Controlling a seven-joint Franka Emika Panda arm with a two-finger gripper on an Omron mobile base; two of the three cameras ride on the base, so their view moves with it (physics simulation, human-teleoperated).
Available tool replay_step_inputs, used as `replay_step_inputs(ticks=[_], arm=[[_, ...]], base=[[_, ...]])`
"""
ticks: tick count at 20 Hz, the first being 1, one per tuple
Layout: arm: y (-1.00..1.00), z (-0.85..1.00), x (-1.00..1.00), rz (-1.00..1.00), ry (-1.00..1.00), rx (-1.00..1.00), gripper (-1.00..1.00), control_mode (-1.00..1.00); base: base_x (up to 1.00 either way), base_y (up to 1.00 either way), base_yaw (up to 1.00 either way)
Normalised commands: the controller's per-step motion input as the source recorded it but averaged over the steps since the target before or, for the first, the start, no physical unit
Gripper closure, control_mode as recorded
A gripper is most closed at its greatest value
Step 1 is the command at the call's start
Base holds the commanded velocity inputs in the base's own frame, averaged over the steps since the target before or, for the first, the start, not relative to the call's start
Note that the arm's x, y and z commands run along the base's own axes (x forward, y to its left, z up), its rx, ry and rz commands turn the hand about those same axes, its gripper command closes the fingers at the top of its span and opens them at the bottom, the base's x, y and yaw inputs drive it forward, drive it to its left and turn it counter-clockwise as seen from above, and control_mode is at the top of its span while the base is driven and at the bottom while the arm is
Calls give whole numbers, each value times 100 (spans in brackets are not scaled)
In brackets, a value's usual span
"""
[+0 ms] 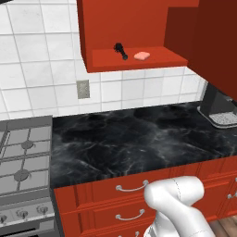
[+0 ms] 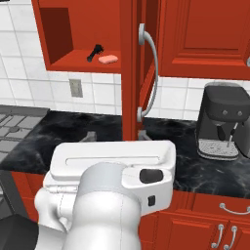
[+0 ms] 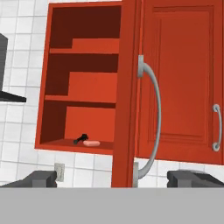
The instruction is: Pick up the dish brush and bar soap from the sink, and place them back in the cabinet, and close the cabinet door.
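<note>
The red cabinet (image 3: 43, 87) stands open. On its bottom shelf (image 1: 162, 55) lies the black dish brush (image 1: 120, 50) (image 2: 94, 52) (image 3: 80, 139), and the pink bar soap (image 1: 141, 56) (image 2: 108, 59) (image 3: 91, 143) rests just right of it. The cabinet door (image 3: 127, 87) (image 2: 128, 73) is swung out and seen edge-on, its long silver handle (image 3: 155, 109) (image 2: 154, 63) facing right. My gripper (image 3: 118, 179) (image 2: 117, 136) is open and holds nothing. It hangs in front of and below the door's edge, apart from it. The sink is out of view.
A black marble counter (image 1: 139, 139) runs below the cabinet, with a coffee machine (image 2: 222, 122) at its right and a gas stove (image 1: 23, 157) at its left. Red drawers (image 1: 129, 187) sit under the counter. A shut red door (image 3: 183, 74) adjoins on the right.
</note>
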Motion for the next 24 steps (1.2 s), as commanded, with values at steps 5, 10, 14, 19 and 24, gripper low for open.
replay_step_inputs(ticks=[5,10,14,19,24], arm=[[-15,-13,7,3,0,0,-100,-100],[-14,-12,12,3,0,0,-100,-100],[-13,-11,13,2,0,0,-100,-100],[-11,-10,14,2,-1,0,-100,-100],[-11,-2,10,3,-1,0,-100,-100]], base=[[0,0,0],[0,0,0],[0,0,0],[0,0,0],[0,0,0]])
